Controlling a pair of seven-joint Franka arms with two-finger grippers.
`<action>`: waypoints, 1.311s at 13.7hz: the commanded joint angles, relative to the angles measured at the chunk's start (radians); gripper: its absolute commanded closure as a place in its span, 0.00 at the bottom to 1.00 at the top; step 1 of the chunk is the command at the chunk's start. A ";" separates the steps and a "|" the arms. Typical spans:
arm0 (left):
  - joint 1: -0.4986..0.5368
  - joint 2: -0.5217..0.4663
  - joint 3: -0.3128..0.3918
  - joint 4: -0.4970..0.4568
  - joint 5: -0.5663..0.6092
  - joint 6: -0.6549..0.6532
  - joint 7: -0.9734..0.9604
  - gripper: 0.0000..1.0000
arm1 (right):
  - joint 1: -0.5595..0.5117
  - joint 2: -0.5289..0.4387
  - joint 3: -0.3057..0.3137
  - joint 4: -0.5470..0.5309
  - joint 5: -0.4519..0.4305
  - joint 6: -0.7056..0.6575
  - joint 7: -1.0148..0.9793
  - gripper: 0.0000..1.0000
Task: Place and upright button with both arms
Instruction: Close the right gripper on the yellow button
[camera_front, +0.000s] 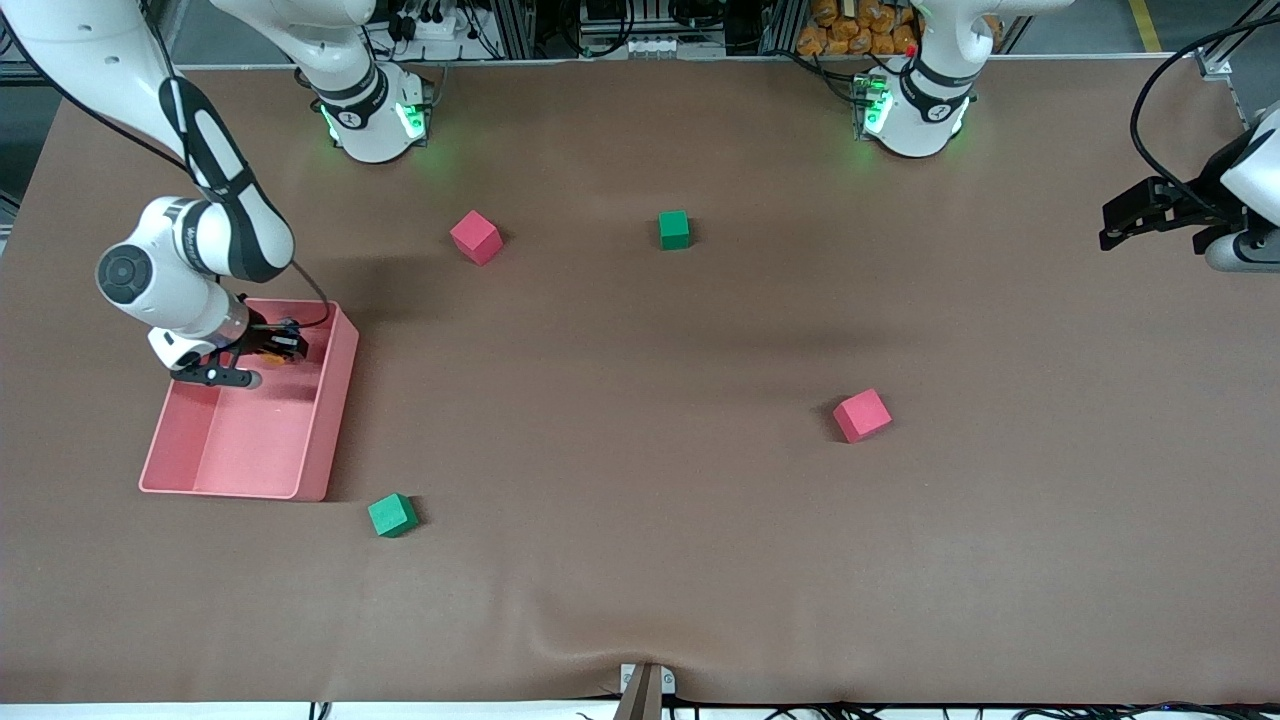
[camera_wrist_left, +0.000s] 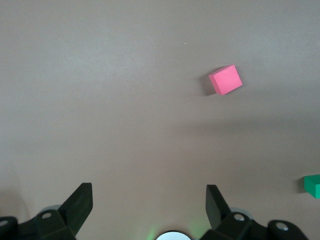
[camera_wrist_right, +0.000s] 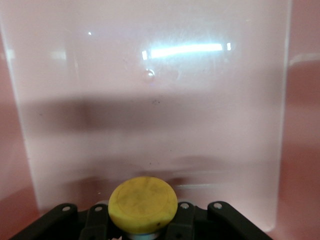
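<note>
1. Brown matting covers the whole counter (camera_front: 640, 560), and racks with cables stand along the edge where the two green-lit bases are.
2. At the right arm's end of the counter lies a pink tray (camera_front: 320, 430), an open box with low walls.
3. The right arm comes from its base, bends at the elbow and reaches down into the tray; the right hand (camera_front: 283, 345) points almost straight down over the tray floor, near the tray wall that is farthest from the front camera.
4. The right hand holds the button (camera_wrist_right: 143, 202): in the right wrist view the round yellow-orange cap sits between the black finger parts, with the pale tray floor (camera_wrist_right: 160, 115) in front of it.
5. The left arm waits at its own end of the counter, raised, with the left hand (camera_wrist_left: 148, 204) over bare matting; the fingers (camera_wrist_left: 80, 202) stand wide apart with nothing between them.
6. Four cubes lie well apart on the counter: a pink cube (camera_front: 476, 237) and a green cube (camera_front: 674, 229) nearer the bases, a second pink cube (camera_front: 862, 415) toward the left arm's end, and a second green cube (camera_front: 392, 515) just beside the tray's near corner.
</note>
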 joint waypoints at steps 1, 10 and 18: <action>0.010 0.013 -0.001 0.023 -0.015 -0.017 0.027 0.00 | -0.027 -0.063 0.014 -0.010 -0.013 -0.033 -0.013 0.80; 0.011 0.013 0.002 0.023 -0.027 -0.018 0.027 0.00 | -0.033 -0.138 0.014 -0.009 -0.013 -0.057 -0.065 0.79; 0.011 0.013 0.004 0.023 -0.029 -0.025 0.027 0.00 | -0.030 -0.203 0.020 0.039 -0.013 -0.089 -0.200 0.79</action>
